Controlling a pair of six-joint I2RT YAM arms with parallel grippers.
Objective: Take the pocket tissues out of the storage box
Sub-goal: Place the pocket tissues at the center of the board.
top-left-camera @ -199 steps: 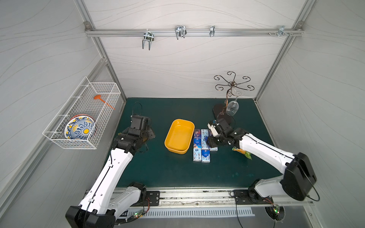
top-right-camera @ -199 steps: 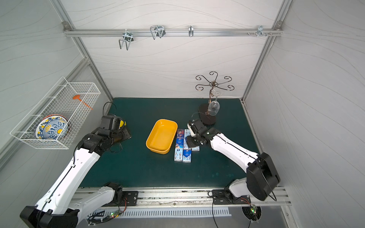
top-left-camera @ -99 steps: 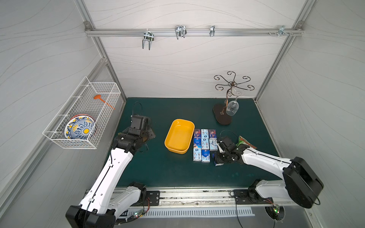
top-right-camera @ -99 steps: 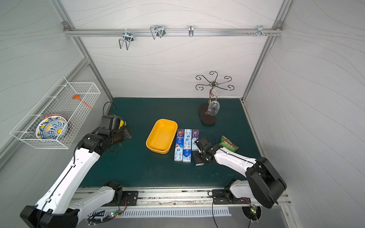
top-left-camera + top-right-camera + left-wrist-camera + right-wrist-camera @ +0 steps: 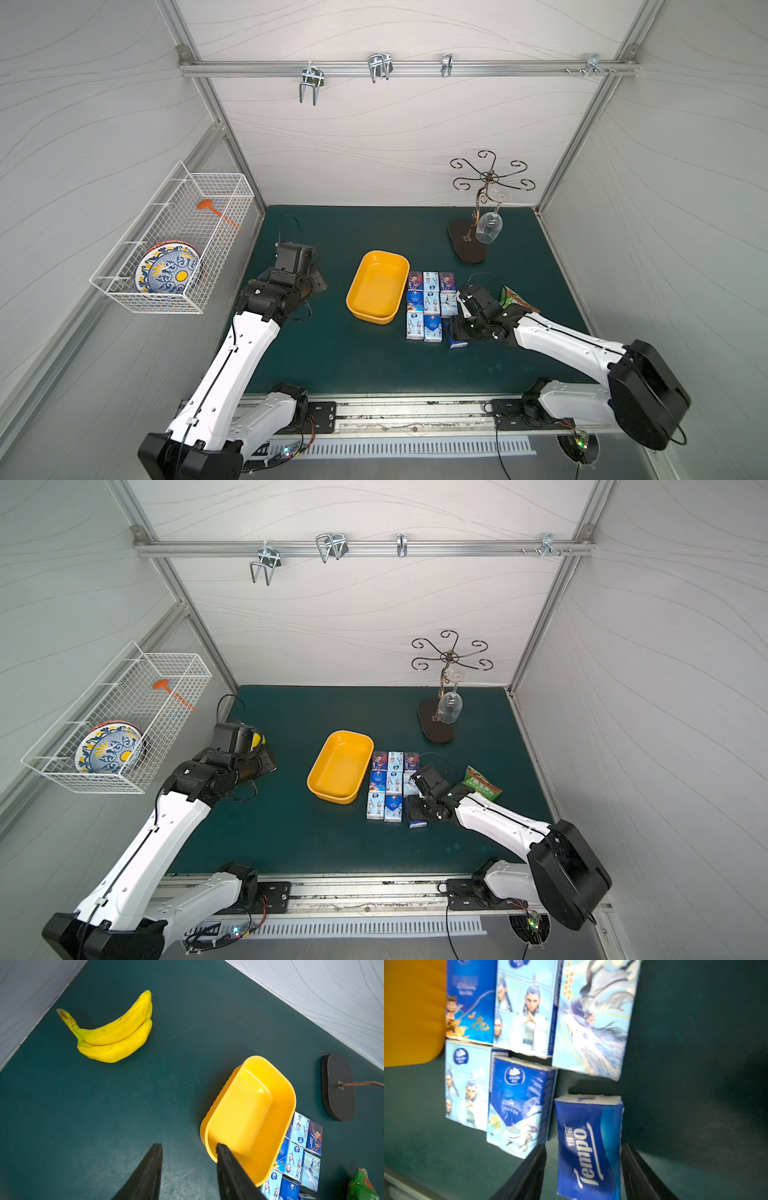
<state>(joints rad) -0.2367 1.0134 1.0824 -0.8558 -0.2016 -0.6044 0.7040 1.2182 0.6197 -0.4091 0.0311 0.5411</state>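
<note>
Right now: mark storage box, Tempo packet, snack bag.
storage box [image 5: 376, 286]: in a top view, bare inner floor.
Tempo packet [image 5: 588, 1147]: right wrist view, printed blue face.
snack bag [image 5: 482, 785]: in a top view, printed front.

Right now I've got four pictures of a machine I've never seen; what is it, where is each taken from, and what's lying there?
These are two white robot arms, each ending in a two-fingered gripper. Two pictures look down on the whole booth; two come from cameras on the wrists. On the green mat sit an empty yellow storage box, pocket tissues in rows beside it, bananas, a snack bag and a glass stand. The right gripper straddles a dark blue Tempo packet, jaws open, not pinching it. The left gripper is open and empty.
</note>
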